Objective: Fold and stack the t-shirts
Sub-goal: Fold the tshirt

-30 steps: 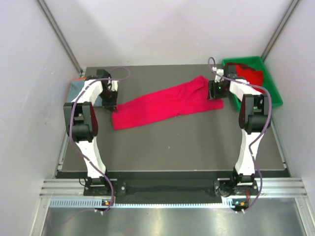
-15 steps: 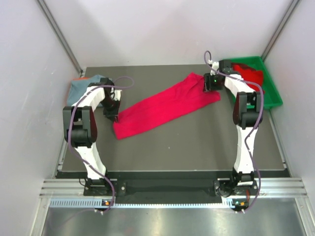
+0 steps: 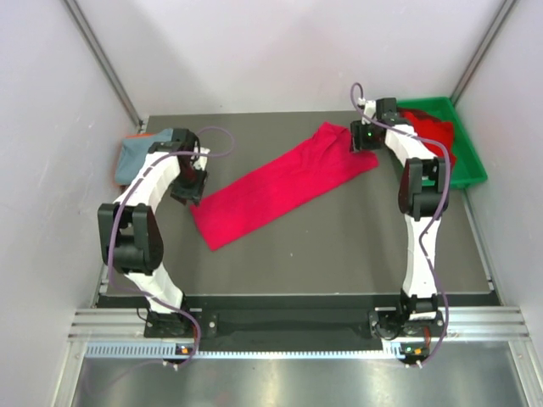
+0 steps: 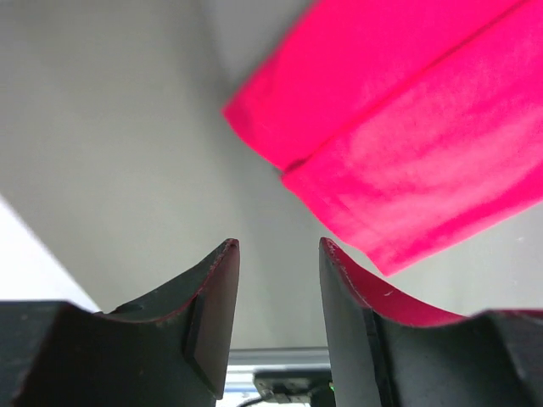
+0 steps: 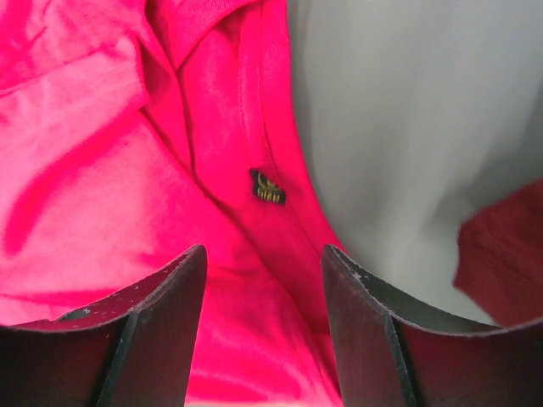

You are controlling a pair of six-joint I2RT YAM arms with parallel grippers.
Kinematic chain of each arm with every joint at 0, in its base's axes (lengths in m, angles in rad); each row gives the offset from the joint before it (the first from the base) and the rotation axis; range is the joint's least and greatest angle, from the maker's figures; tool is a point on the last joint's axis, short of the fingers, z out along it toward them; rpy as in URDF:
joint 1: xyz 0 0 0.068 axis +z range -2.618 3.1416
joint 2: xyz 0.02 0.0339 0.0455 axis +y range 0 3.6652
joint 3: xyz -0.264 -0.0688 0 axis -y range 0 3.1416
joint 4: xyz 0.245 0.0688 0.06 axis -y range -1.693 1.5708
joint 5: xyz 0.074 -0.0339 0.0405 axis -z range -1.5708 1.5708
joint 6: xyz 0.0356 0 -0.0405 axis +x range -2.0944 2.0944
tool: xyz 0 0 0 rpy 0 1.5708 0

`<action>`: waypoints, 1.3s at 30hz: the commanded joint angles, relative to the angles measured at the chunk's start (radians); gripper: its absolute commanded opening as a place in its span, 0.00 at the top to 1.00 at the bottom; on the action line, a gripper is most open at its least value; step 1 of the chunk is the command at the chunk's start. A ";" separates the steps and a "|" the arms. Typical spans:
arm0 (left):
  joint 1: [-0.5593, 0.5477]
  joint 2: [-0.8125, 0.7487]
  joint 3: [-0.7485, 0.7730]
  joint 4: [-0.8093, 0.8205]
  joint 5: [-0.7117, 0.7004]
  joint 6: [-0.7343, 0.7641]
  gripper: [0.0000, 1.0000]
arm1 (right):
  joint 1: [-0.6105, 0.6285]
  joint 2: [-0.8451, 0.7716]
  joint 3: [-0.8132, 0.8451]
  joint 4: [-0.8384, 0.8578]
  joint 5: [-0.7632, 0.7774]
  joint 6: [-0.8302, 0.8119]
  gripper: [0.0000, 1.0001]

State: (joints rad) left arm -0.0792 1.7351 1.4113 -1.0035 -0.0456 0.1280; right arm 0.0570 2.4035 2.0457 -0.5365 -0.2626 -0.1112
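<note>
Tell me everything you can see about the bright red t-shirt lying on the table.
The red t-shirt is soft, bright cloth folded into a long band, layers overlapping at its near-left end. It lies diagonally on the dark table, near-left to far-right. The far-right end holds the collar and a small dark label. The left gripper stands open just off the near end, seemingly not touching it. The right gripper straddles the collar end, jaws apart; whether it pinches cloth is unclear.
</note>
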 commanded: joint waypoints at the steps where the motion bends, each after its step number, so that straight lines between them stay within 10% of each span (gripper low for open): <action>1: 0.002 -0.040 0.070 0.028 -0.054 0.028 0.52 | 0.007 -0.163 -0.016 0.006 0.022 0.001 0.43; 19: 0.002 0.383 0.373 -0.004 0.201 0.001 0.66 | 0.032 -0.316 -0.389 0.012 -0.173 0.194 0.43; 39: -0.001 0.475 0.310 -0.001 0.142 -0.013 0.68 | 0.033 -0.113 -0.236 0.015 -0.121 0.163 0.42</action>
State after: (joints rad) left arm -0.0792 2.2143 1.7725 -1.0004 0.1219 0.1211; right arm 0.0845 2.2360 1.7512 -0.5304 -0.4107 0.0669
